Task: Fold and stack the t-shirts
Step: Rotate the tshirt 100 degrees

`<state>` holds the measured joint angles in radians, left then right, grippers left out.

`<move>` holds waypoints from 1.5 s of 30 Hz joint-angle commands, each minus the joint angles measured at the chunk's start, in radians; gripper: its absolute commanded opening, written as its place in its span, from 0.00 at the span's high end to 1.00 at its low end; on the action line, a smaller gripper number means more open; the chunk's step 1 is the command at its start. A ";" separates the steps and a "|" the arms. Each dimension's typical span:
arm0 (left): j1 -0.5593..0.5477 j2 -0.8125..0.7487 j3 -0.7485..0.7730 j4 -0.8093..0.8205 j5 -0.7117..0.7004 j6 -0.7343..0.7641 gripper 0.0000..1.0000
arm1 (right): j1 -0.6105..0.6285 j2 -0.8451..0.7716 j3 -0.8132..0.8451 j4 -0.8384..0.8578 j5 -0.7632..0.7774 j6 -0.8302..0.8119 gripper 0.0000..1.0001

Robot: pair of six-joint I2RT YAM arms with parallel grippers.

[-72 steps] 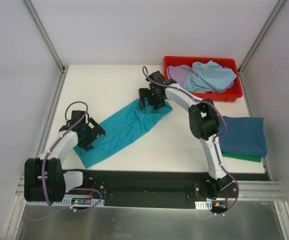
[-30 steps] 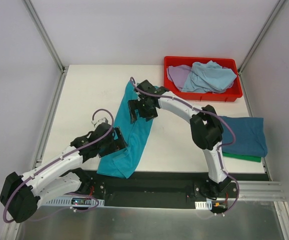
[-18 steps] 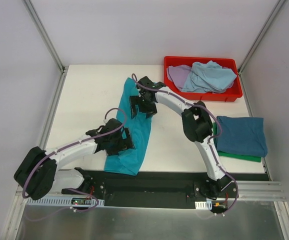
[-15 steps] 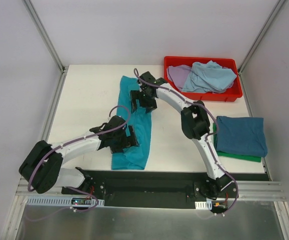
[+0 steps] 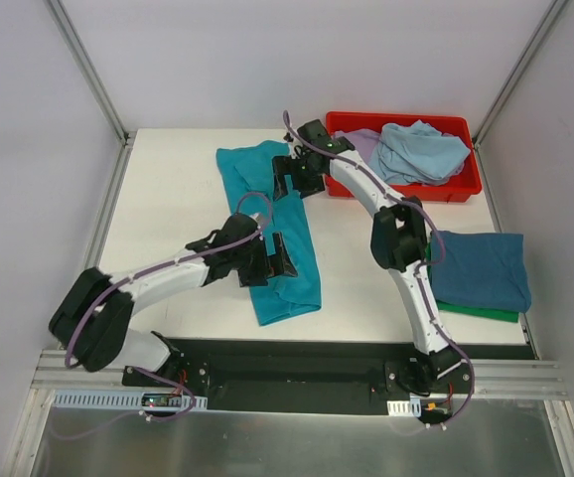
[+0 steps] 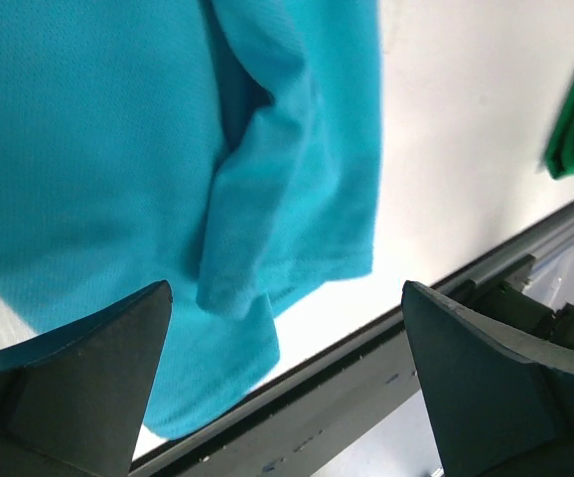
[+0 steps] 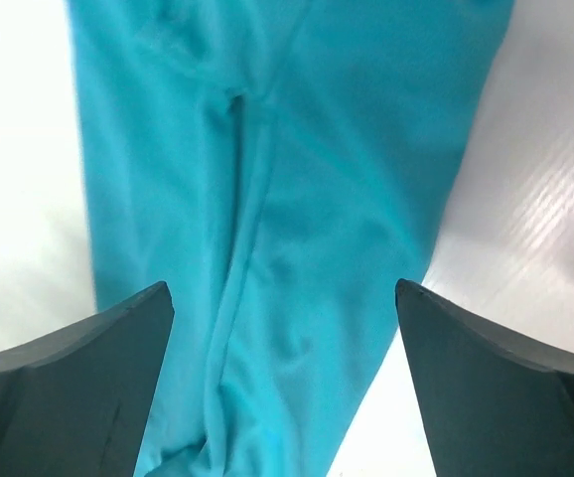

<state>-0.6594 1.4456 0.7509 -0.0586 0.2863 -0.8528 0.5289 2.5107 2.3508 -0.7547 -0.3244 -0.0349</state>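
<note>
A teal t-shirt [image 5: 285,221], folded into a long strip, lies on the white table from the back centre toward the front edge. My left gripper [image 5: 269,260] hovers over its near part with the jaws wide open and empty; the left wrist view [image 6: 285,288] shows the rumpled near end of the shirt [image 6: 118,149] below it. My right gripper [image 5: 293,179] is over the far part, also open and empty; the right wrist view [image 7: 283,286] shows creased teal cloth [image 7: 297,149] beneath it.
A red bin [image 5: 406,191] at the back right holds a light blue shirt [image 5: 421,149] and a lavender one [image 5: 357,145]. A folded dark blue shirt [image 5: 481,266] lies on a green one [image 5: 481,314] at the right. A black rail [image 5: 297,363] runs along the front edge.
The teal strip has swung from a diagonal lie to nearly front-to-back, its near end shifting right. My left gripper moved right with it; my right gripper moved back toward the bin.
</note>
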 commanded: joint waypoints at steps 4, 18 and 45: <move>0.004 -0.269 -0.099 -0.067 0.034 0.070 0.01 | 0.036 -0.499 -0.314 -0.045 0.076 -0.040 0.04; -0.072 -0.197 -0.189 0.147 0.243 0.185 0.01 | 0.201 -1.037 -1.363 0.443 0.016 0.291 0.20; -0.075 -0.047 -0.254 0.209 0.206 0.161 0.01 | 0.319 -0.771 -1.276 0.308 0.277 0.293 0.54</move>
<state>-0.7273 1.3804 0.5236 0.1650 0.5224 -0.6994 0.8223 1.7134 1.0271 -0.3916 -0.1390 0.2687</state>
